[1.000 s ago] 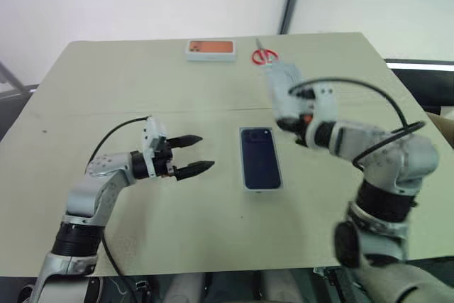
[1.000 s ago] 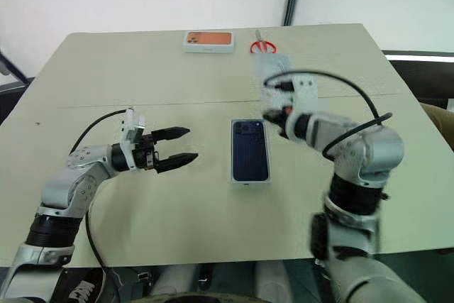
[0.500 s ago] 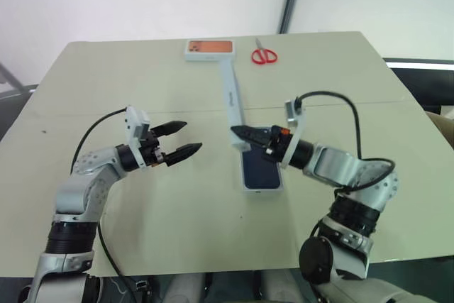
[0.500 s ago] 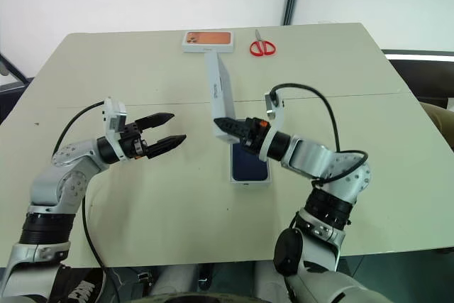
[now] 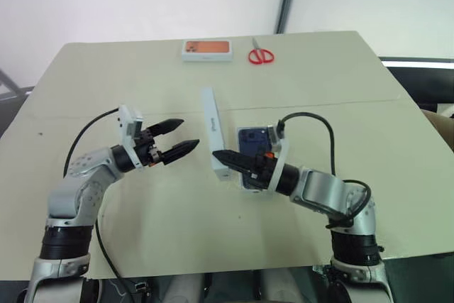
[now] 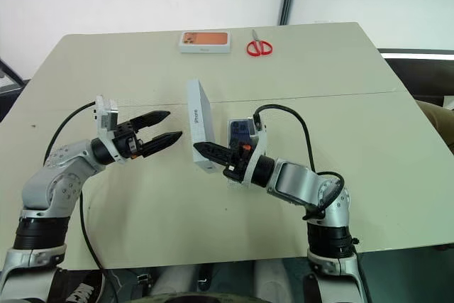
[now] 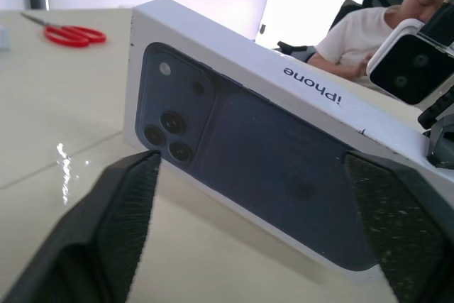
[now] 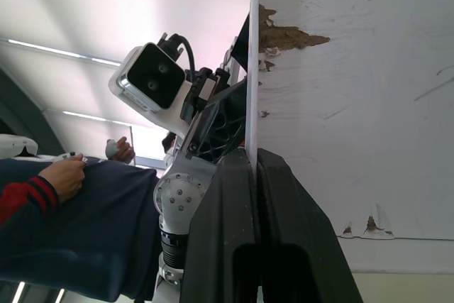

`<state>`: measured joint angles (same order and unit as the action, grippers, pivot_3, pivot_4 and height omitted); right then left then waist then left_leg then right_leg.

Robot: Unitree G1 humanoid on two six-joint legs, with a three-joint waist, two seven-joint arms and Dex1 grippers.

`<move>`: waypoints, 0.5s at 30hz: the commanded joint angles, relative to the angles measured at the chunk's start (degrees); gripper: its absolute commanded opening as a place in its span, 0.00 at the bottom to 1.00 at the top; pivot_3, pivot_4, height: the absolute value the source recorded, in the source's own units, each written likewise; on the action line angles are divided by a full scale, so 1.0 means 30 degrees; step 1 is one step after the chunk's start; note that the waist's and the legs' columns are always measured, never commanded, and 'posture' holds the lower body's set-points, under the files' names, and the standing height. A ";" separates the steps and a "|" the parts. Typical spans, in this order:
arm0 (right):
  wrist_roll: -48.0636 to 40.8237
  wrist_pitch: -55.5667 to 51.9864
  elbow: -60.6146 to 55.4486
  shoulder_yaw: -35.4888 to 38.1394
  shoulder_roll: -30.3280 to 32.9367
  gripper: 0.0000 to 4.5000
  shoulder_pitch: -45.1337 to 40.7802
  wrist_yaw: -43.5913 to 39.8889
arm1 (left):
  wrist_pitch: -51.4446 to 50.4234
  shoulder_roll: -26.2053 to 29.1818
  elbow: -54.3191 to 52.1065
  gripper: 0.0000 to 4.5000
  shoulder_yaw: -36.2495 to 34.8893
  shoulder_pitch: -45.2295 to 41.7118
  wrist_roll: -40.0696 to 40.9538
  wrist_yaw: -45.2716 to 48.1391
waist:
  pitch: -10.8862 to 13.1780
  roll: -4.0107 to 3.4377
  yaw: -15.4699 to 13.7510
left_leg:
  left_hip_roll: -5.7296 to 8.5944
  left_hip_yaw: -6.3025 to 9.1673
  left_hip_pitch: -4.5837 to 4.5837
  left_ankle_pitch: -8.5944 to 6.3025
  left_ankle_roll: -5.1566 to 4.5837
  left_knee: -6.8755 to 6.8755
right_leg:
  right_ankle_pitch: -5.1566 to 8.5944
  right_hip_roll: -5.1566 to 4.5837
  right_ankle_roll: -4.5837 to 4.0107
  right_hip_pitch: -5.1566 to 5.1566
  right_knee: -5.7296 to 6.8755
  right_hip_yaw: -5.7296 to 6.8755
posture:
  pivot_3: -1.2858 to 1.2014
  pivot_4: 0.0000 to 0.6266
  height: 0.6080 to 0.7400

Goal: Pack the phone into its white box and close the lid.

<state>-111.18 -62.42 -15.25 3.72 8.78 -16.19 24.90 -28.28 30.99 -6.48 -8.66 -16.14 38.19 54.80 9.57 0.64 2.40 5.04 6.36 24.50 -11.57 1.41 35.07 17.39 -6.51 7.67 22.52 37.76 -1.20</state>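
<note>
Beside the phone (image 5: 250, 148): lid (image 5: 211, 133) now on edge, swung over.
Right gripper (image 5: 225, 157): clamped on lid.
Left gripper (image 5: 181, 138): apart, empty.
Meaning: handover likely.

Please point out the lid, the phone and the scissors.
lid (image 5: 211, 129): left eye view, its white side wall.
phone (image 5: 250, 141): left eye view, its dark back.
scissors (image 5: 260, 57): left eye view, a red handle.

Bright even light; glare streak on table (image 7: 64, 164); left hand fingers (image 7: 124, 211) blurred close up.
</note>
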 commanded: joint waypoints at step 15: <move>-0.0606 0.1607 -0.0709 -0.0844 0.2063 0.44 0.1491 -0.0134 | 0.1298 -0.2401 -0.1682 0.00 0.2871 0.1704 -0.1912 -0.1409 | -0.0001 0.0000 -0.0325 | 0.0000 -0.0001 -0.0001 -0.0003 -0.0004 0.0003 | 0.0002 -0.0005 -0.0006 -0.0021 -0.0034 -0.0005 | 0.52 0.24 1.00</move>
<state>-111.52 -58.20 -15.95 0.59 14.35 -11.19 25.41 -25.64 24.05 -10.91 -0.09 -10.76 32.93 50.63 9.57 0.64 1.42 5.03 6.35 24.50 -11.58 1.40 35.08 17.39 -6.52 7.65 22.47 37.66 -1.21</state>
